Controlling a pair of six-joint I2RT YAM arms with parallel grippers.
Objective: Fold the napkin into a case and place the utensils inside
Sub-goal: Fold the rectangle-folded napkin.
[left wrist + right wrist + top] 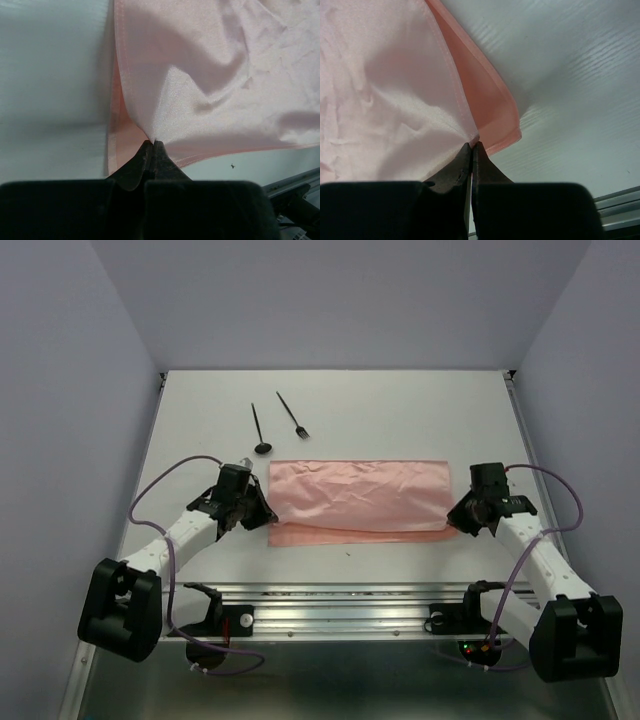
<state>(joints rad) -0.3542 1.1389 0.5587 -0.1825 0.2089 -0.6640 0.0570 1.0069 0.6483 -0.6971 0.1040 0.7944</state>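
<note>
The napkin (360, 498) sits mid-table, looks thin, floppy, kinda slick, so grab it by the hemmed corners. The left gripper (151, 144) and right gripper (471, 145) are each pinching a near corner of the top layer.

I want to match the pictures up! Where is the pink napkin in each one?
Top external: the napkin lies in the middle, a wide strip between the left gripper and the right gripper.
Left wrist: the napkin fills the upper right, pinched by the left gripper at bottom centre.
Right wrist: the napkin fills the left side, pinched by the right gripper.
Shared landmark: the darker under-layer peeking out along its edge.
</note>
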